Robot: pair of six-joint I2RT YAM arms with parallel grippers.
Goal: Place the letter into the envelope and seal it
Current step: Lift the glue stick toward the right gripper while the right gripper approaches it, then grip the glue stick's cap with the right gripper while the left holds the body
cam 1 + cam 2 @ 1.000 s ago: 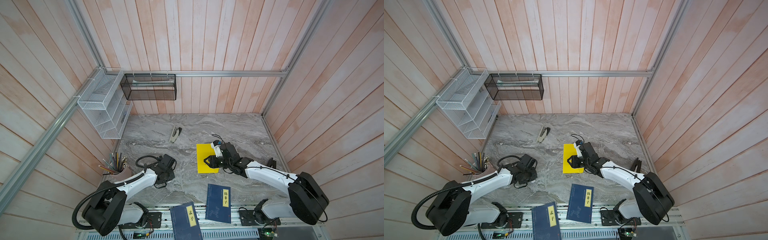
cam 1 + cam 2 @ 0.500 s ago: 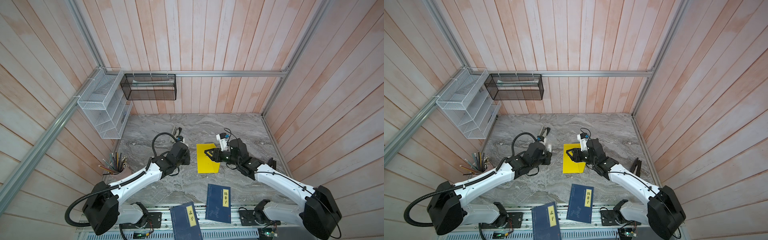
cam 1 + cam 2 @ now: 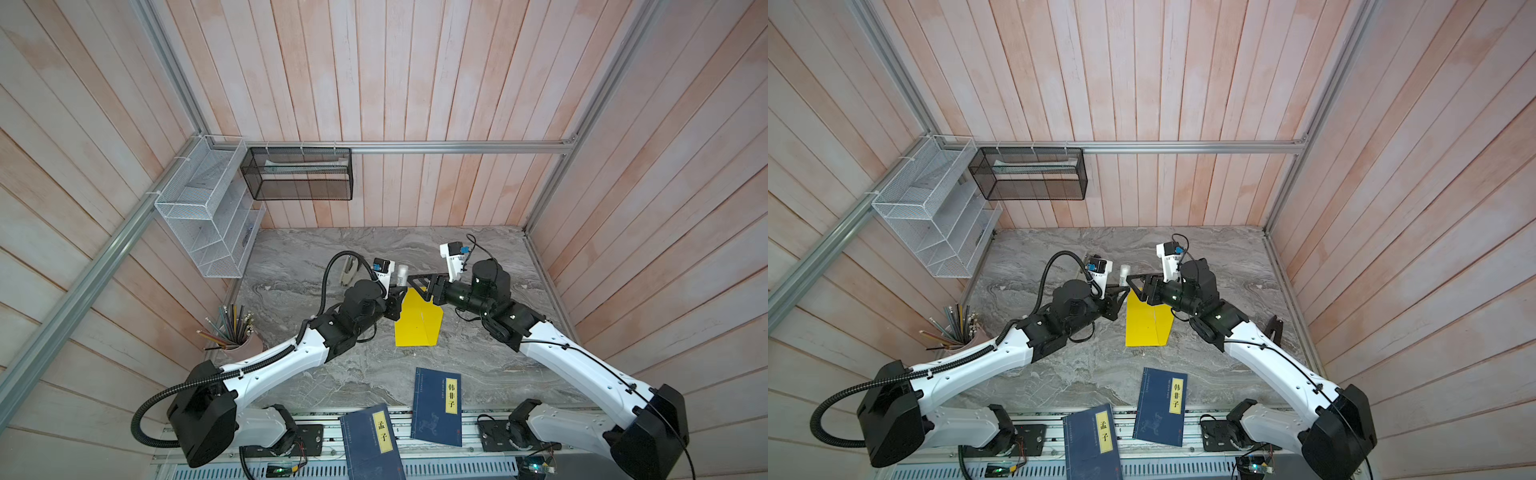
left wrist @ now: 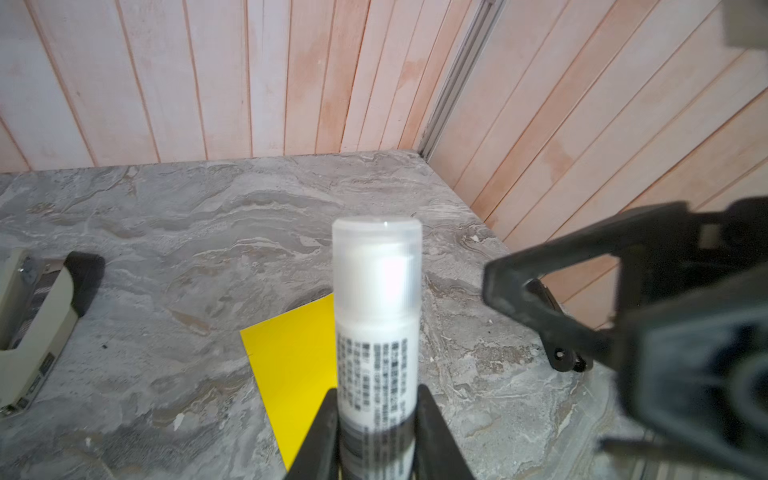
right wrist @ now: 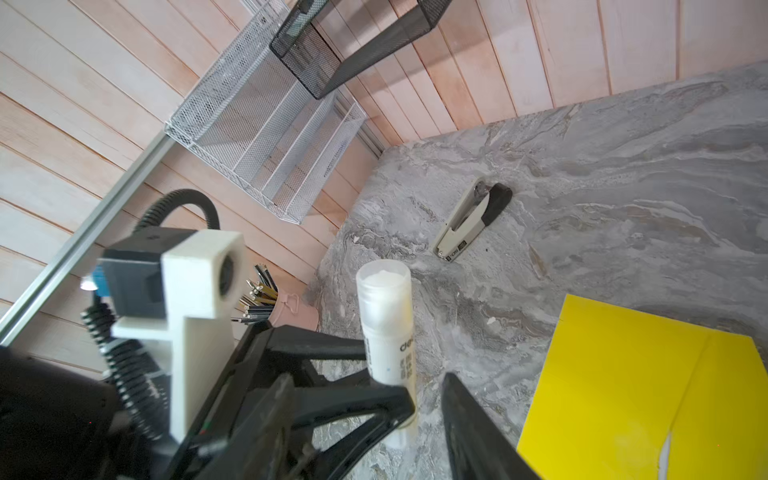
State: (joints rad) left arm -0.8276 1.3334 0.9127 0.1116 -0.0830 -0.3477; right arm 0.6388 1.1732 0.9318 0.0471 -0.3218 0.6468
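1. The envelope lies flat on the marble table, at lower centre in both top views. Its long axis runs up and down the frame, and its tapered flap lies to the right of a crease. The letter cannot be seen apart from it; only a white sliver shows at a slit in the right wrist view.
2. Just above the envelope's upper end, the left gripper is clamped on the lower body of a glue stick, which stands upright with its clear cap on.
3. The right gripper sits just right of the cap with its jaws parted. It is close to the cap but grips nothing, so it is the nearer one to pull the cap, probably upward along the stick.
4. There is free marble above and to the right. A stapler lies to the upper left, a pencil cup far left, and two books well below.
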